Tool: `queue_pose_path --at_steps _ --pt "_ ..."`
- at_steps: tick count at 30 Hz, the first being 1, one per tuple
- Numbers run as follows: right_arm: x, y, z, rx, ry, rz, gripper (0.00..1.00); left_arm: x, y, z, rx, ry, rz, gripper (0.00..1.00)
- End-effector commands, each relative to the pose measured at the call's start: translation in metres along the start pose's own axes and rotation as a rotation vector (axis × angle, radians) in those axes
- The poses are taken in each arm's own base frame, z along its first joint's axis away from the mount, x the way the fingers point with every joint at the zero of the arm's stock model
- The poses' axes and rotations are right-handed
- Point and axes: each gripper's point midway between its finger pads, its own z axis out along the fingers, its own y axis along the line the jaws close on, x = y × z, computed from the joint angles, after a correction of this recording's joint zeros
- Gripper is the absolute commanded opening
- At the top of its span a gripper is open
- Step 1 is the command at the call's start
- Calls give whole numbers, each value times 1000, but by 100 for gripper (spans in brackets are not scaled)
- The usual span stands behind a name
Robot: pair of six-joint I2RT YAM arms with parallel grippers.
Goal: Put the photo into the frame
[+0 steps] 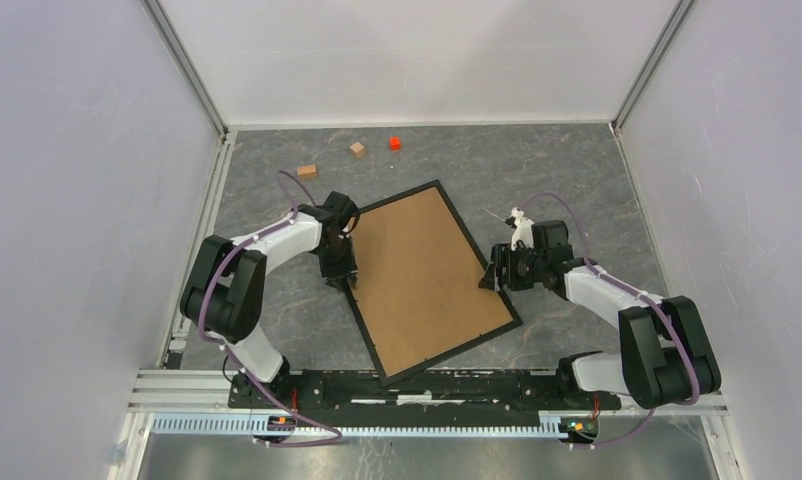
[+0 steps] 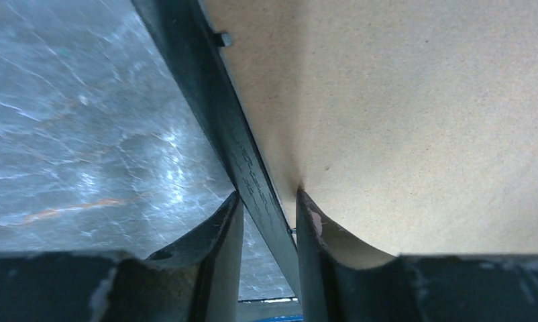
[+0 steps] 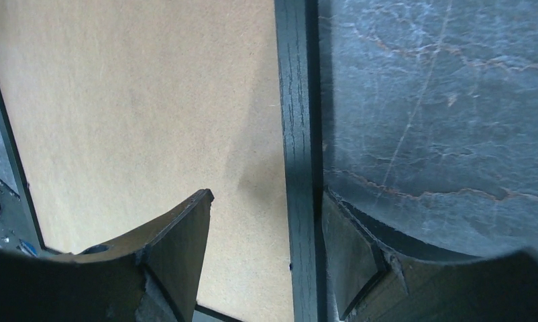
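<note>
The black frame point(image 1: 452, 352) lies tilted on the grey table, back side up, with a brown backing board point(image 1: 422, 280) filling it. The photo is hidden. My left gripper point(image 1: 349, 278) sits on the frame's left edge. In the left wrist view its fingers point(image 2: 266, 198) have closed in on the black rail point(image 2: 212, 100), one outside over the table, one on the board point(image 2: 420, 100). My right gripper point(image 1: 492, 275) straddles the right edge. In the right wrist view it stands open point(image 3: 267, 196): the outer finger rests against the rail point(image 3: 296, 100), the inner one hangs apart over the board point(image 3: 139, 100).
Two small wooden blocks point(image 1: 307, 171) point(image 1: 357, 149) and a red block point(image 1: 394, 142) lie at the back of the table. White walls close in the left, right and back sides. A metal rail point(image 1: 427, 390) carrying the arm bases runs along the near edge.
</note>
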Motion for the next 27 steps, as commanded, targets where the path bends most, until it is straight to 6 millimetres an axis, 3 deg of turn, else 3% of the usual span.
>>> queue_pose_path --at_steps 1,7,14,20,22,25,27 --pt "17 38 -1 -157 63 19 66 -45 -11 4 -2 -116 70 34" --pt "19 46 2 -169 78 5 65 -60 -17 2 -27 -38 186 24" --pt "21 61 3 -199 84 -16 65 -72 -13 10 -88 14 277 24" --pt "5 21 -11 65 106 -137 65 -76 -1 11 -133 -5 277 25" --pt "6 18 -15 83 134 -160 63 -75 4 14 -151 -7 279 24" --pt "9 16 -17 83 152 -189 58 -73 8 18 -170 4 280 11" --pt "8 8 -21 125 152 -195 56 -75 11 18 -191 -3 280 9"
